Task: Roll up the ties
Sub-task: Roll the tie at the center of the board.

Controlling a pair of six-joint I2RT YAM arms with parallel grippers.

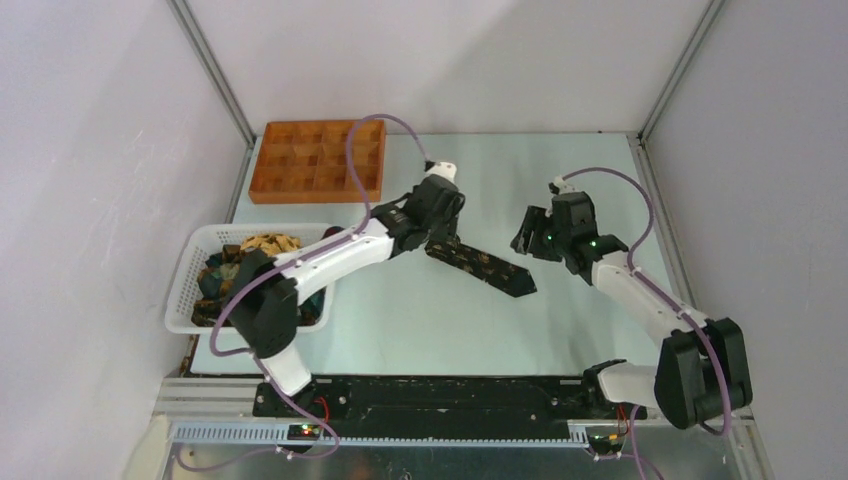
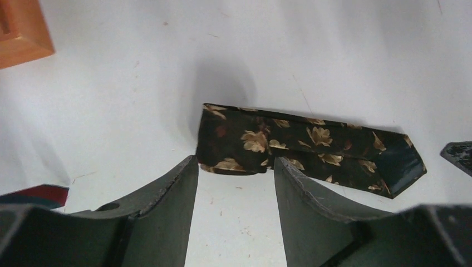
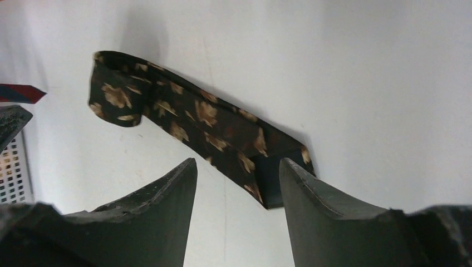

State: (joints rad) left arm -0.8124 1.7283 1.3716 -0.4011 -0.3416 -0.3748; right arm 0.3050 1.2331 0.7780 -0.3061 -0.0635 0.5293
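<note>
In the top view, 1 tie (image 1: 485, 268) lies flat on the pale tabletop (image 1: 420, 330) near the middle of the frame. It runs slantwise from upper left to lower right, with its pointed end at the lower right. It is dark with tan leaf print and seems doubled over on itself.

The left hand (image 1: 437, 232) hangs over the tie's upper-left end. In the left wrist view this hand (image 2: 235, 161) has its 2 fingers (image 2: 167, 206) standing partly apart with nothing between them. The blunt end of the tie (image 2: 300, 144) lies just beyond the tips. Its point, at the right of that frame, shows a plain dark lining.

The right hand (image 1: 528, 232) sits to the right of centre, above the tie's pointed end and apart from it. In the right wrist view this hand (image 3: 238, 161) is also about half open and holds nothing. The tie (image 3: 195, 119) stretches from the upper left of that frame down to a spot between the fingertips.

At the left of the top view, a white mesh basket (image 1: 180, 300) holds other ties (image 1: 225, 270) in a heap. An orange compartment tray (image 1: 315, 160) rests at the upper left of the tabletop.
</note>
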